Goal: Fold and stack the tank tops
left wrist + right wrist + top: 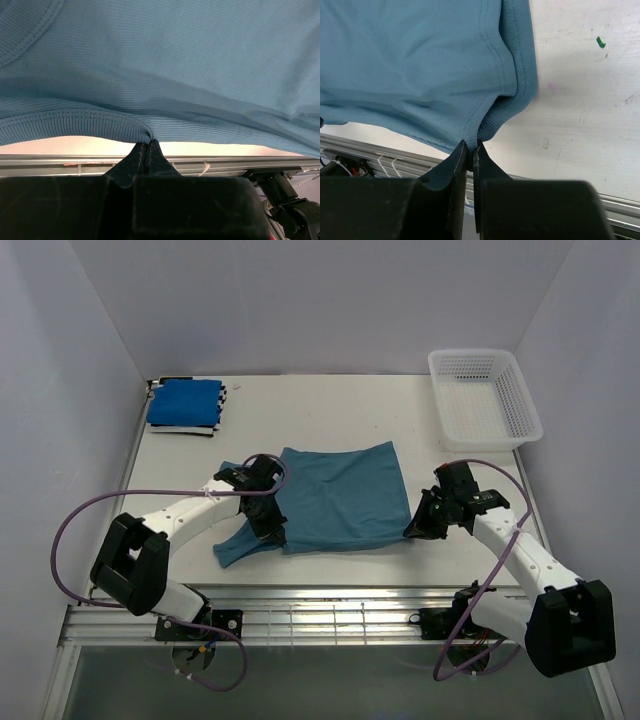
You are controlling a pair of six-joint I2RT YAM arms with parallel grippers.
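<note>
Top external view: my left gripper [270, 532] and right gripper [413, 530], fully closed, pinch the near edge of the teal top [340, 495] for folding it.

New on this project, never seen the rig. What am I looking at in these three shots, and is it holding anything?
Two robot arms are bolted at the near edge of a white table. The wide picture comes from a fixed camera above and behind them. The two close-ups come from a camera on each wrist, looking past its own black fingers. A teal tank top lies in the middle. The left gripper and right gripper are each pinched shut on its edge, one at each side. In the far left corner a royal blue top sits folded on a striped top. A white mesh basket stands far right.
</note>
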